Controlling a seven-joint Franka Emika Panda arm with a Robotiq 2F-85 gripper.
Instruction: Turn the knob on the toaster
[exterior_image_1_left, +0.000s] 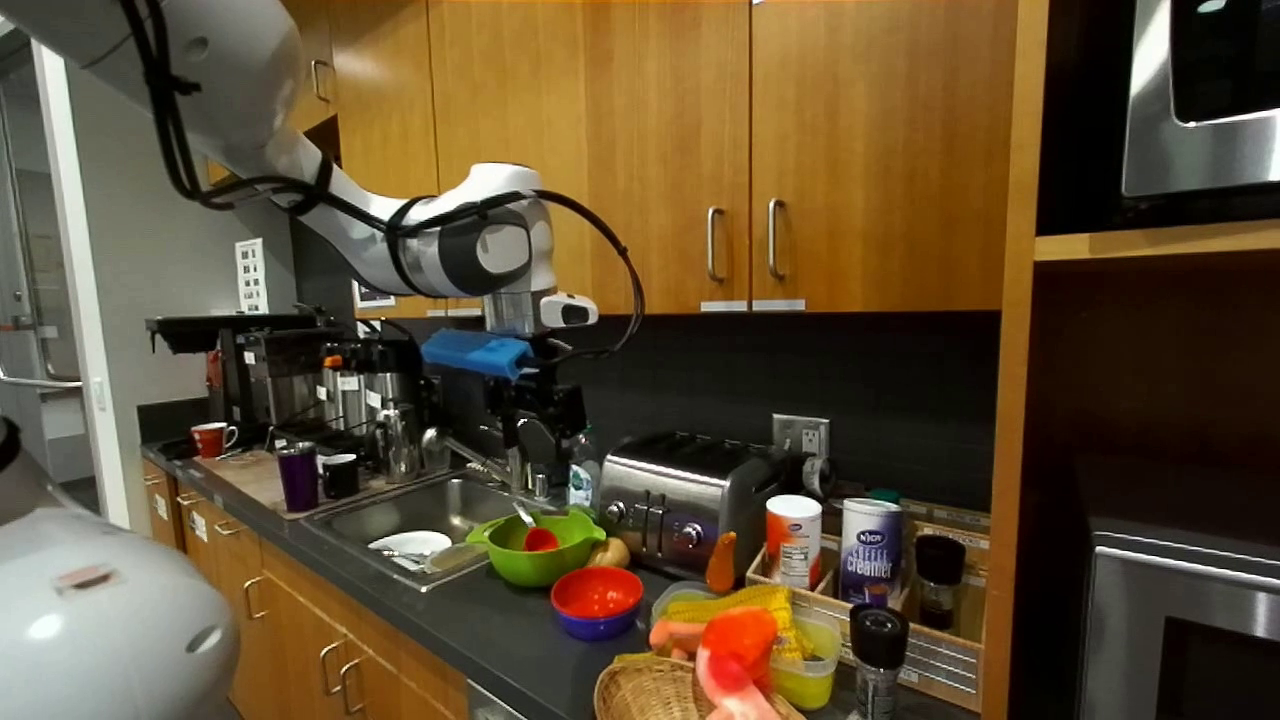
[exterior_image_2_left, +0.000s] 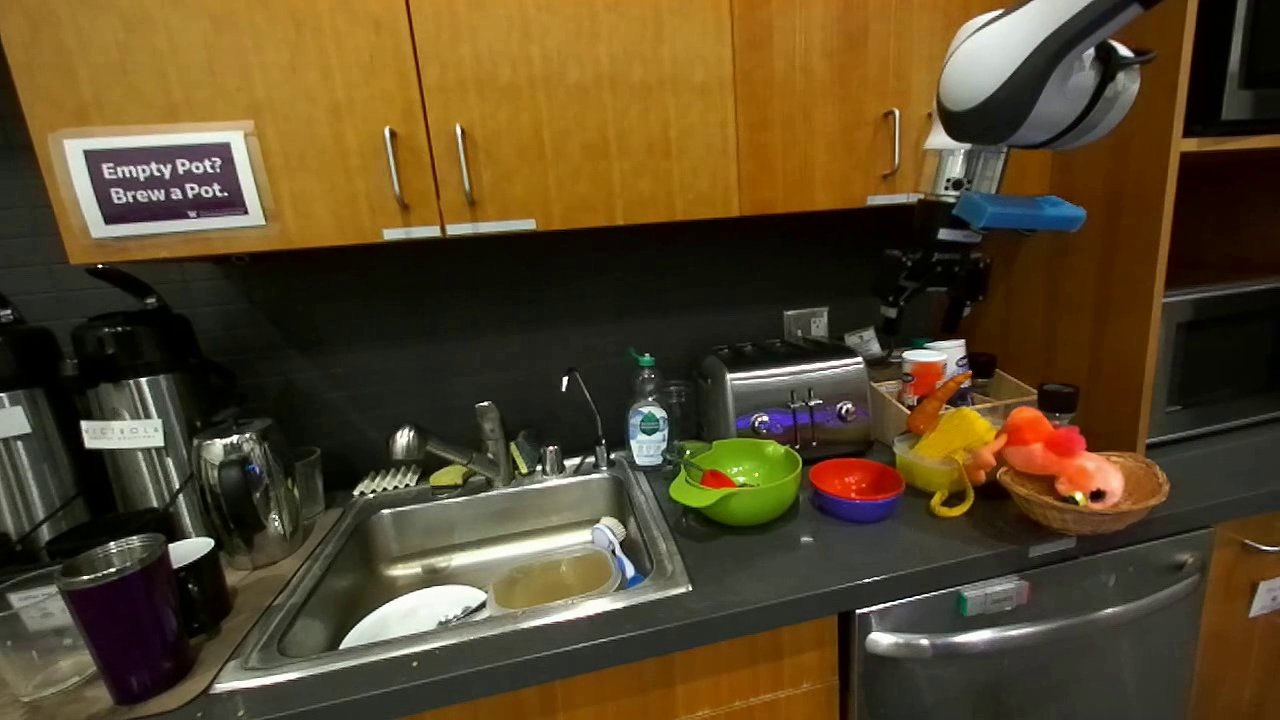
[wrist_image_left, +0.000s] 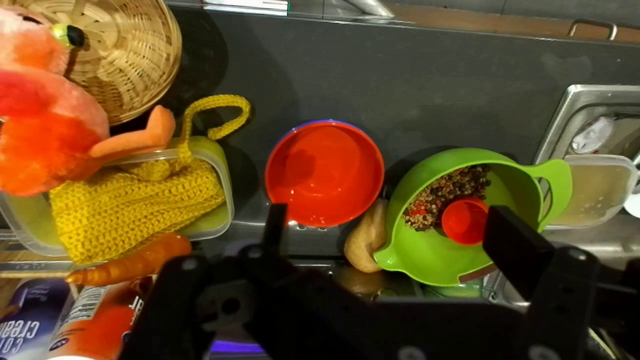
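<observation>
The toaster (exterior_image_2_left: 805, 385), a shiny silver box with a dark top, stands against the back wall in both exterior views. Two round knobs show on its front, one near knob (exterior_image_1_left: 692, 535) and one far knob (exterior_image_1_left: 615, 511), with levers between them. My gripper (exterior_image_1_left: 545, 435) hangs in the air above the counter, apart from the toaster and pointing down. In the wrist view the gripper (wrist_image_left: 385, 215) is open, its black fingers (wrist_image_left: 276, 225) wide apart with nothing held between them. The gripper itself hides most of the toaster there.
A green bowl (wrist_image_left: 415, 175) with grains and a red scoop sits beside a red bowl (wrist_image_left: 325, 172) and a tan gourd (wrist_image_left: 367, 245). Near them are a wicker basket (exterior_image_2_left: 1060, 515) with a plush, a carrot (wrist_image_left: 135, 257), a condiment box (exterior_image_2_left: 1010, 400) and a soap bottle (exterior_image_2_left: 647, 420).
</observation>
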